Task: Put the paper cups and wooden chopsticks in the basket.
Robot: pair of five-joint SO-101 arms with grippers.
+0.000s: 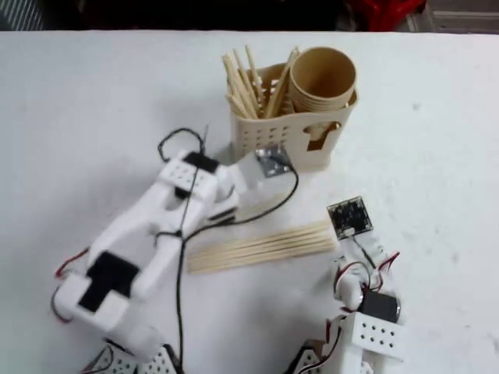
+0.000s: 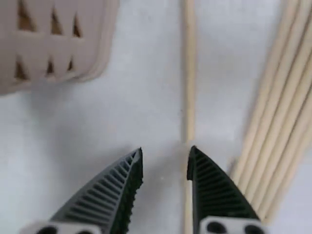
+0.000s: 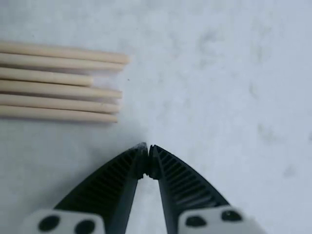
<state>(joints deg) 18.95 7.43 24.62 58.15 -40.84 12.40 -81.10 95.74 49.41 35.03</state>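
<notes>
- Single pale wooden chopstick (image 2: 189,73) — straight, flat on the tabletop (image 2: 122,122), beside the chopstick bundle (image 2: 278,112).
- Left gripper (image 2: 165,163) narrowly parted; the chopstick runs along one finger's (image 2: 209,190) inner edge.
- Right gripper (image 3: 147,153) closed, empty.

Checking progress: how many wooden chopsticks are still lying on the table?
7: six side by side in a bundle, one lone chopstick by the left claw, nearer the basket. Others may be hidden.

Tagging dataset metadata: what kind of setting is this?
Probably a lab or workshop bench for robot trials: a plain white table, two small robot arms with exposed wires, and a basket of paper cups and chopsticks set out as props.
</notes>
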